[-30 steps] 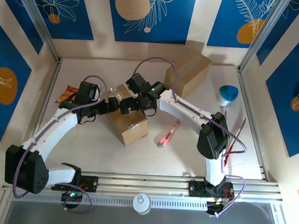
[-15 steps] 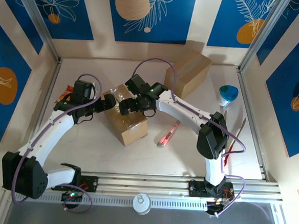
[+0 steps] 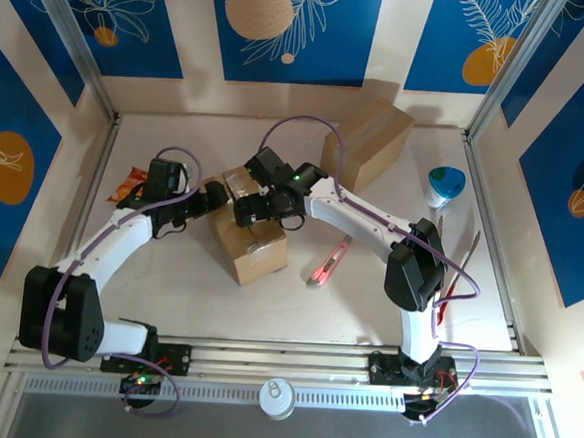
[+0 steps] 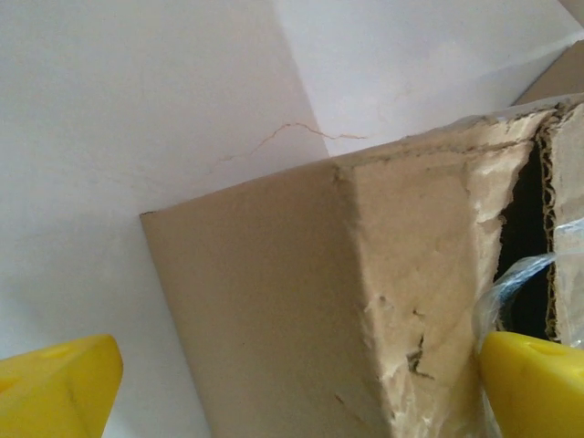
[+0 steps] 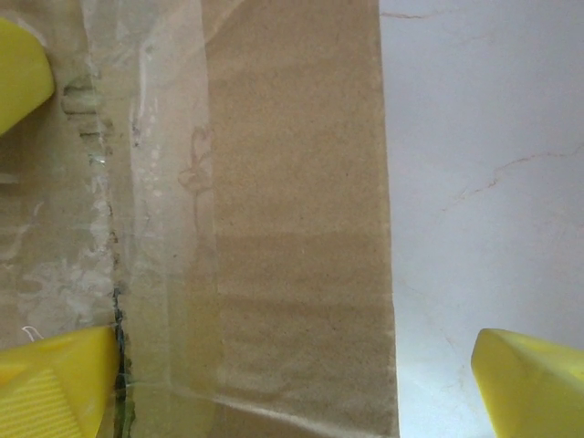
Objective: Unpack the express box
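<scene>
While both sets of jaws stand spread wide, my left gripper straddles a torn corner of the express box and my right gripper spans its taped top. Box lies mid-table, between my arms. Faint pinkish scribble beside the clear tape: unreadable.

lab test cell: aluminium rail frame bolting the arms, white bench, printed blue backdrop panels all round.

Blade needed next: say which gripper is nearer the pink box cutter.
Right. The right gripper sits over the box, left of the cutter; the left gripper is farther left at the box's edge.
</scene>
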You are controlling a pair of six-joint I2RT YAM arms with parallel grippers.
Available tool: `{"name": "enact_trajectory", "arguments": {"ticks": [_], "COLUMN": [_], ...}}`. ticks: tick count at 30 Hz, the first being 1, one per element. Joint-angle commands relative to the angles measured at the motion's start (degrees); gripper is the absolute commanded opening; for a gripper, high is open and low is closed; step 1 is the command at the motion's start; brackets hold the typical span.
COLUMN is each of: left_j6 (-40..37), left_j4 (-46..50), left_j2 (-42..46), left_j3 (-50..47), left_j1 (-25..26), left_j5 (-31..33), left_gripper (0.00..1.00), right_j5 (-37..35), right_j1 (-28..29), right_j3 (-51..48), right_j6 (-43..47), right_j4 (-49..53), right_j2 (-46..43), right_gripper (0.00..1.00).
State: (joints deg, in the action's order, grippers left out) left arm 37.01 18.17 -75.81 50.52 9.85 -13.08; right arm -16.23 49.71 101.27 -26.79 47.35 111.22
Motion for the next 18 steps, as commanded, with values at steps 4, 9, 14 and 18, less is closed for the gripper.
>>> {"name": "enact_trajectory", "arguments": {"ticks": [4, 9, 14, 18], "left_j6": [-0.49, -0.54, -0.61, -0.72], "left_j4": [-0.42, -0.15, -0.14, -0.16], "left_j2": [1.98, 2.91, 3.06, 3.04], "left_j3": [-1.76, -1.87, -2.09, -2.52], "left_j1": [-0.71, -0.72, -0.77, -0.82], "left_j5": [-1.55, -2.19, -2.63, -2.65], "left_gripper": [1.00, 1.00, 1.00, 1.00], "right_j5": [-1.35, -2.29, -2.81, -2.69], "right_j1": [0.56, 0.71, 0.79, 1.12], "right_j3": [5.98, 10.07, 11.67, 12.10], "right_j6": [3.86, 5.31, 5.60, 5.52], "right_j4": [5.51, 7.53, 8.02, 8.11], "right_j2": [-0.06, 2.63, 4.81, 6.25], "right_gripper": [0.99, 0.99, 0.99, 0.99]}}
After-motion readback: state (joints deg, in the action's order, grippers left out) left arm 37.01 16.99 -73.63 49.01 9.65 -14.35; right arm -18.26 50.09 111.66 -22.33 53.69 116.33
